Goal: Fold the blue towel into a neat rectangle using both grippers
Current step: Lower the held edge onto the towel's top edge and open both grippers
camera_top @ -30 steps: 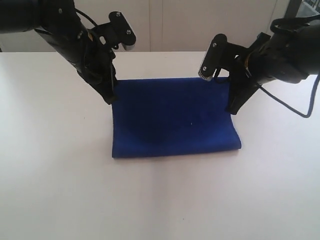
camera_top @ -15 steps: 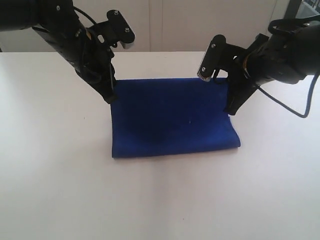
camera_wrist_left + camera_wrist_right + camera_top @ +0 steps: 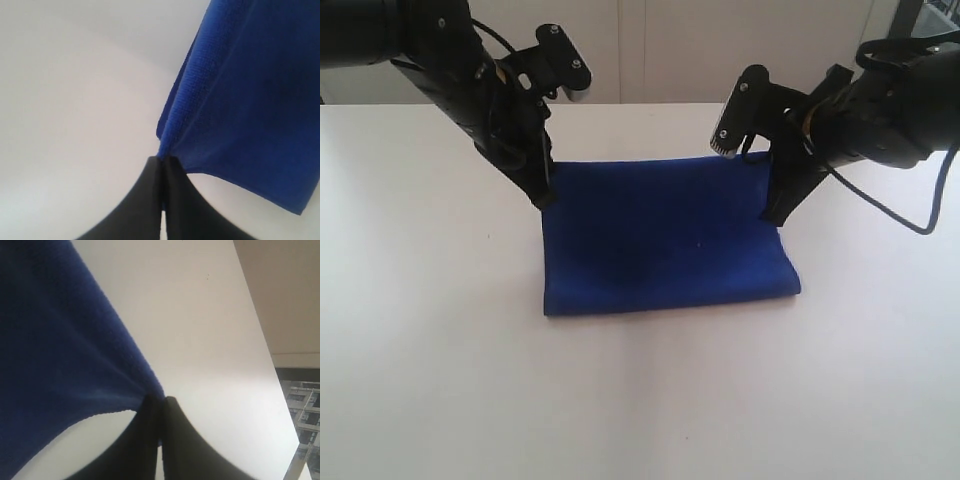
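**Both grippers pinch the far corners of a doubled blue towel**

The blue towel (image 3: 665,235) lies in the middle of the white table (image 3: 440,380), between the two arms. It appears already doubled over. Its near edge is rounded, most plainly at the near right corner, which suggests the fold runs along that side.

The left gripper (image 3: 162,165) is clamped on the towel's far left corner. The right gripper (image 3: 161,402) is clamped on the far right corner. In each wrist view the black fingers meet in a narrow wedge, with only a sliver of cloth nipped between the tips. The fabric puckers and draws toward each pinch, so both corners seem lifted well off the table and under light tension.

Holding the two matching corners probably lets the arms carry the edge evenly and lay it square, so the layers line up into a rectangle.

The cloth is a deep royal blue with a fine looped, nubby pile and a soft, thick edge. It is limp enough to sag between the grips. The left wrist view shows two layers at the side edge. The table is smooth, matt and featureless, so the towel should slide on it easily if dragged.
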Action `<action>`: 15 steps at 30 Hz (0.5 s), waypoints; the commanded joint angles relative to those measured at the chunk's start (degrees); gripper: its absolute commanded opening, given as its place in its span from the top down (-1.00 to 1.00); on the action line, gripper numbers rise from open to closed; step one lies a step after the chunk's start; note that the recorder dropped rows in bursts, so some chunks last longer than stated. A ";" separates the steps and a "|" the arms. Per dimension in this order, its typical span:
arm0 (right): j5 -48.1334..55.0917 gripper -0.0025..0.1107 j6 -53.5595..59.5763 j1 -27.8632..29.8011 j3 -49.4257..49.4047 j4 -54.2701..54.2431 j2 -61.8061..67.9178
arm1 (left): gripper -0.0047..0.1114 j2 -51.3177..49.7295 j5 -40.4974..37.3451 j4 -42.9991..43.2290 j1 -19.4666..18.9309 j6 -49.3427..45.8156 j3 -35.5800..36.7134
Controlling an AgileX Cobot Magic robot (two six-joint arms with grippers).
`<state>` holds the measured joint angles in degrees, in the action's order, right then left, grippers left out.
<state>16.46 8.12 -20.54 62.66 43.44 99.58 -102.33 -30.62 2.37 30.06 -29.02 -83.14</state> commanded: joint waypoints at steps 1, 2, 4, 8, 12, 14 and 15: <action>-0.73 0.96 -0.51 0.60 0.12 0.06 -0.07 | 0.92 -0.97 0.39 -0.59 -0.24 0.72 -0.26; -0.73 0.96 -0.51 0.60 0.12 0.06 -0.07 | 0.92 -1.07 0.64 -0.59 -0.24 0.72 -0.26; -0.73 0.96 -0.51 0.60 0.12 0.06 -0.07 | 0.92 -1.07 0.92 -0.59 -0.24 0.72 -0.26; -0.73 0.96 -0.51 0.60 0.12 0.06 -0.07 | 0.92 -1.07 1.21 -0.59 -0.24 0.83 -0.26; -0.73 0.94 -0.88 0.60 0.12 0.06 -0.07 | 0.88 -1.07 1.55 -0.59 -0.24 1.30 -0.26; -0.73 0.86 -0.88 0.60 0.12 0.06 -0.07 | 0.73 -1.07 1.89 -0.59 -0.24 1.41 -0.26; -0.73 0.82 -0.88 0.60 0.12 0.06 -0.07 | 0.64 -1.07 1.89 -0.59 -0.24 1.41 -0.26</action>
<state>16.13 7.93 -20.54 62.66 43.44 99.58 -103.65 -28.63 2.37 30.06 -28.48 -83.14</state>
